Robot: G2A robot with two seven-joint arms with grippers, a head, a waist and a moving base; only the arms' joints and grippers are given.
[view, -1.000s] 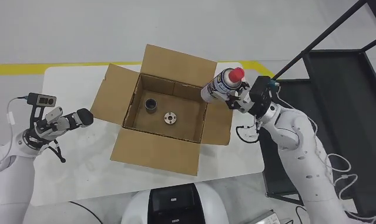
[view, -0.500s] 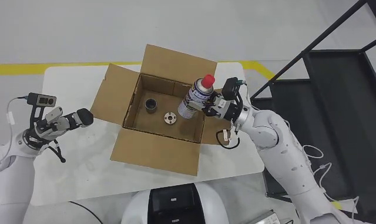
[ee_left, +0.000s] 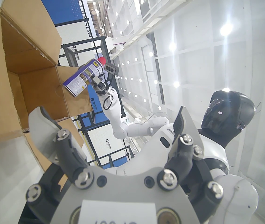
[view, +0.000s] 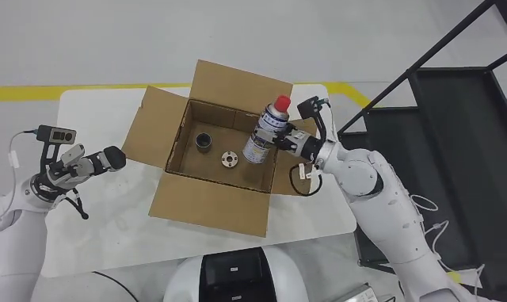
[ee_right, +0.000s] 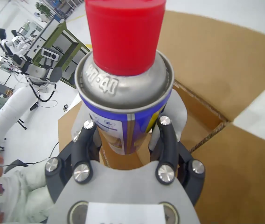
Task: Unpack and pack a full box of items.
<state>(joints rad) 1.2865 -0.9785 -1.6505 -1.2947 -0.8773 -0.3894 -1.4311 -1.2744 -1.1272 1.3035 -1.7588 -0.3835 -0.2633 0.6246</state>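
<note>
Top view: a white table (view: 95, 223) carries an open cardboard box (view: 210, 207) with its four flaps folded outward. On the box floor, toward the far left, lies a small dark ring (view: 204, 141). A small round metal disc (view: 229, 158) lies near it to the right, not touching it. The right claw (view: 280, 140) comes in from the right, clamped on a spray can (view: 264, 131) with a red cap. The can is tilted, its base over the right side of the box opening and its cap pointing up and toward the far right. The left claw (view: 111, 158) sits over the left part of the table, its fingertips close beside the box's left flap. A black rack (view: 444, 120) stands to the right of the table.

Left wrist view: the left claw's two fingers stand wide apart with nothing between them. Beyond them are the brown box flaps and the tilted can, held above the box's right wall.

Right wrist view: the right claw's two fingers press on either side of the can's blue-labelled body, below its silver shoulder. The red cap is nearest the camera, with cardboard flaps behind it.
</note>
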